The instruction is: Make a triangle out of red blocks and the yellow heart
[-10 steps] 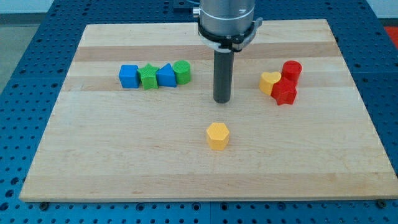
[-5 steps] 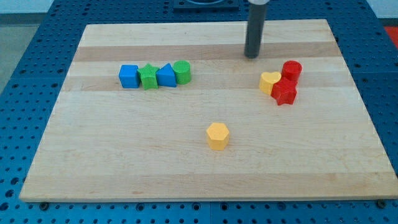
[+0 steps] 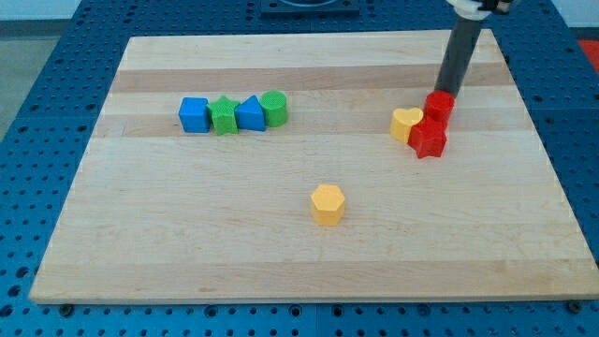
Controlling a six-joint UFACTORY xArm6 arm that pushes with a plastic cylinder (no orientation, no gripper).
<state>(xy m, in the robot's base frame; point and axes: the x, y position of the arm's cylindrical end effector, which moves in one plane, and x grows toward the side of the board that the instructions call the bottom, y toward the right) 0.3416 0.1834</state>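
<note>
The yellow heart (image 3: 405,123) lies at the view's right, touching a red star-shaped block (image 3: 428,139) just below and right of it. A red cylinder (image 3: 439,105) sits above the star, touching it. The three form a tight cluster. My tip (image 3: 449,90) is at the top edge of the red cylinder, right against it or just short of it, on the side toward the view's top.
A row of a blue cube (image 3: 194,115), a green star (image 3: 224,115), a blue triangular block (image 3: 250,113) and a green cylinder (image 3: 273,108) sits at the left. A yellow hexagon (image 3: 328,203) lies alone lower centre. The wooden board (image 3: 140,253) rests on a blue pegboard.
My tip has moved from the board's middle up and then to the view's right, ending at the red cylinder's top edge. No block has visibly moved.
</note>
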